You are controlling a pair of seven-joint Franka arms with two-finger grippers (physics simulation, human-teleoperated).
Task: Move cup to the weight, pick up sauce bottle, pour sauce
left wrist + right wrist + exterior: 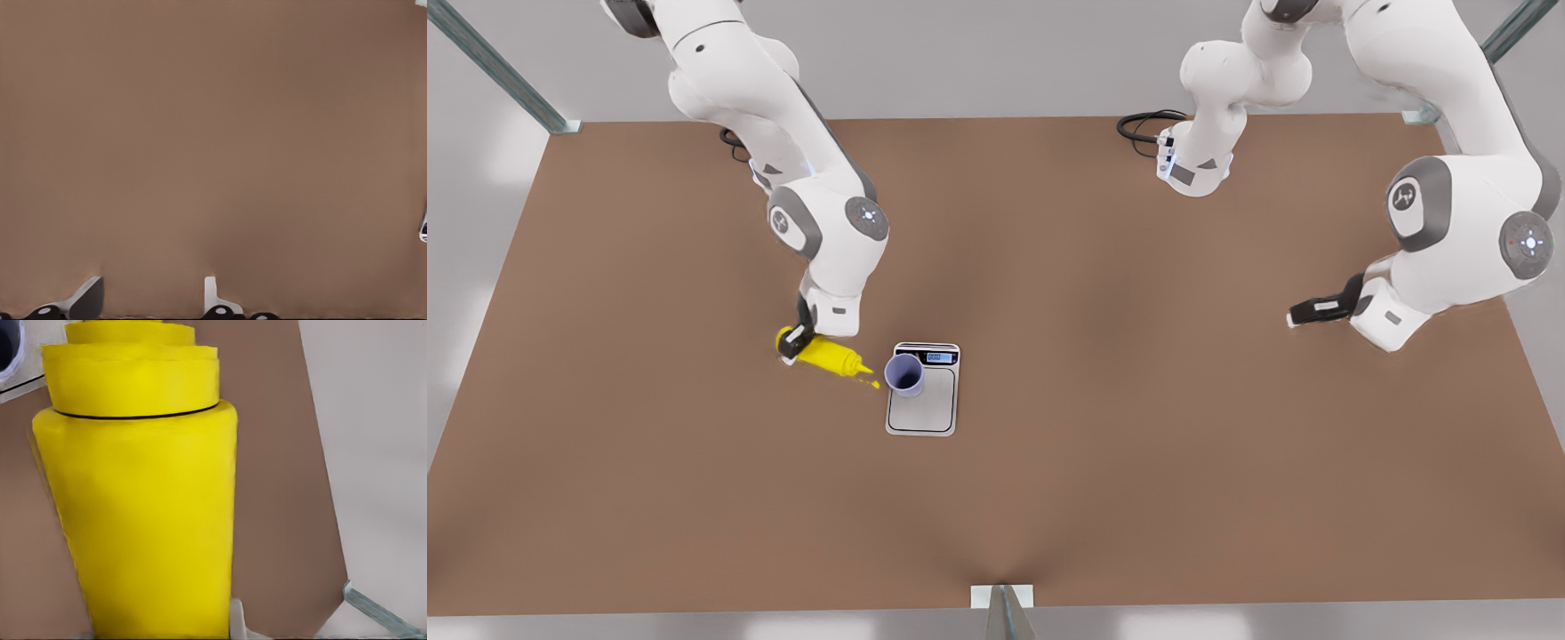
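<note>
One cup [904,374], one weight [923,389] and one sauce bottle [829,354] are on show, along with two arms and one brown bench [1120,462].

The right pincer [793,345] belongs to the arm on the front view's left. It is clamped on the base end of the sauce bottle, with a dark finger across the yellow body. The bottle is tipped well over, close to lying flat above the bench, and its pointed nozzle aims toward the cup. The nozzle tip ends just beside the cup's rim, on the side toward the front view's left. In the right wrist view the bottle's yellow body [143,520] stands close against the camera, with its stepped cap beyond and a corner of the weight [23,383] past that.

The cup stands upright on the weight's steel platform, in the corner near the display, on the side toward the front view's left. The weight lies flat on the bench near its middle.

The left pincer [1303,312] belongs to the arm on the front view's right. It waits well apart from the three things, above bare bench. In the left wrist view its pincer [150,297] has its fingers [87,297] spread apart, holding nothing.
</note>
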